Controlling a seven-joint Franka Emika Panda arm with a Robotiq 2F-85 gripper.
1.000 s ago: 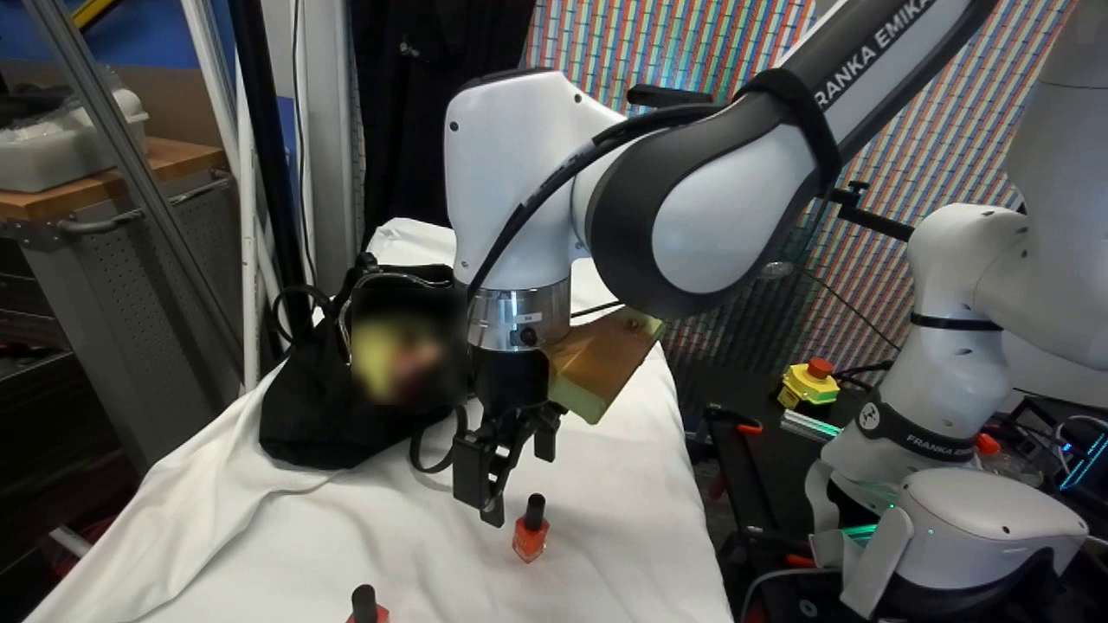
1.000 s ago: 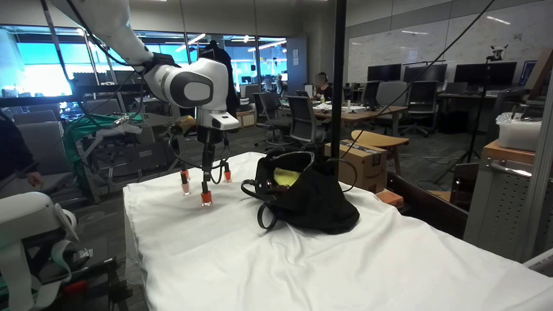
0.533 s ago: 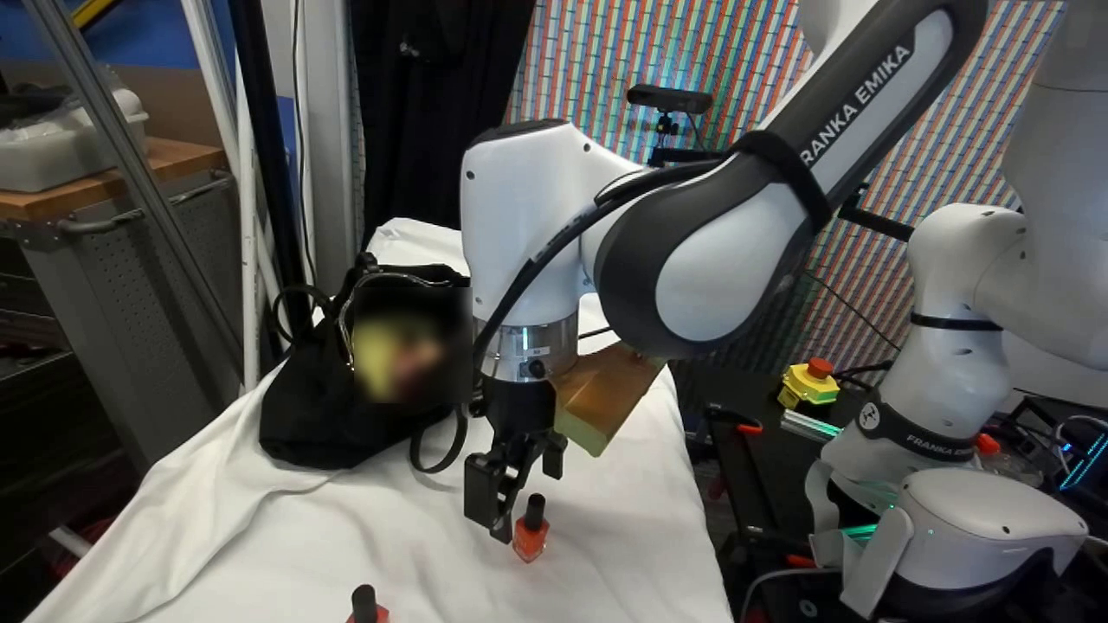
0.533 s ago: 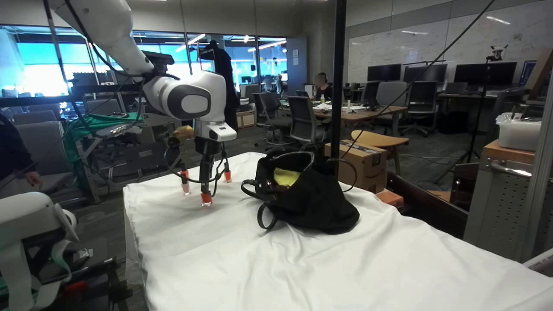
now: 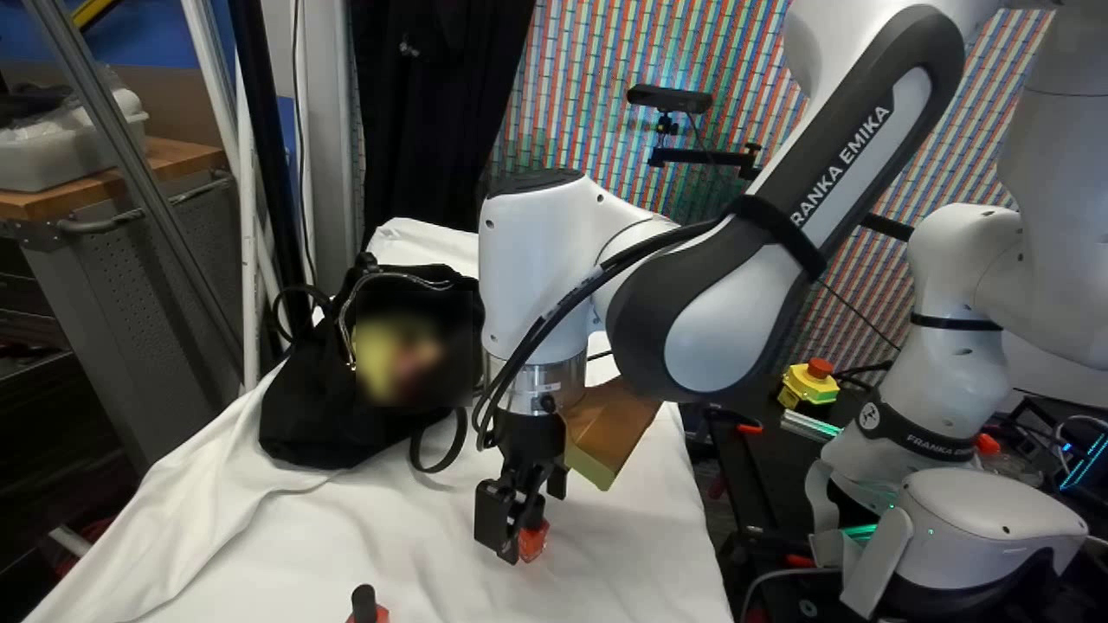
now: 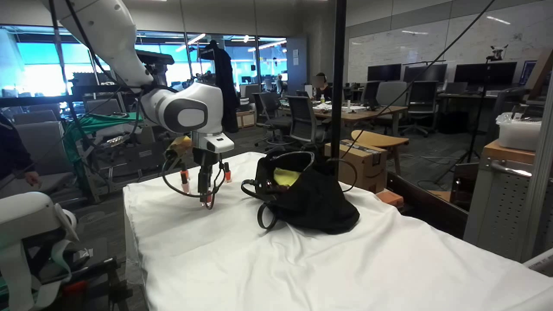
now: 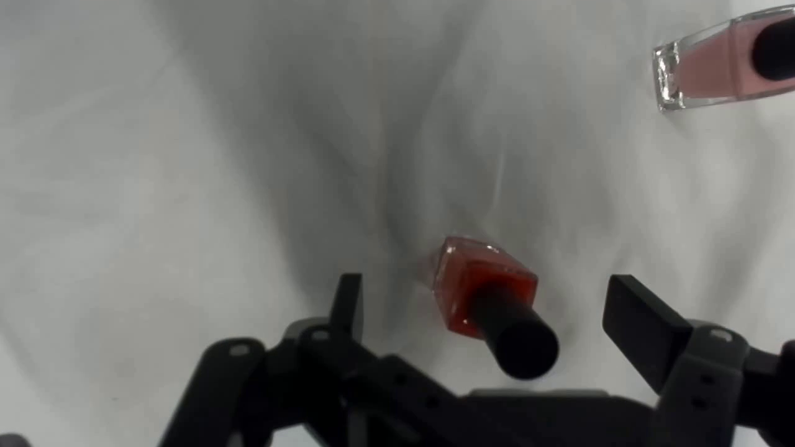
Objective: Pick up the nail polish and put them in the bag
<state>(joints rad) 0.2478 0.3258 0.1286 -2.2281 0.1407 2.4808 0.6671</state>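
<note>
In the wrist view my gripper (image 7: 494, 307) stands open, with a finger on either side of an upright red nail polish (image 7: 463, 292). Both fingers are apart from the bottle, whose black cap tips toward the palm in that view. In an exterior view the near finger partly covers this red bottle (image 5: 534, 541). A pale pink nail polish (image 7: 708, 65) shows at the wrist view's upper right. Other upright bottles include a red one (image 6: 227, 175) beyond the gripper and another (image 5: 365, 613) cut by the frame's bottom edge. The black bag (image 6: 311, 205) lies slumped, mouth open, showing something yellow-green.
A wrinkled white cloth (image 6: 302, 268) covers the table. The bag's strap loop (image 5: 439, 446) spreads on the cloth between bag and gripper. A black pole (image 6: 339, 86) rises behind the bag. A second robot arm (image 5: 930, 389) stands beyond the table edge.
My arm has come down, and the gripper has sunk from above the red bottle to around it, jaws staying open. The bottles and the bag have not moved.
</note>
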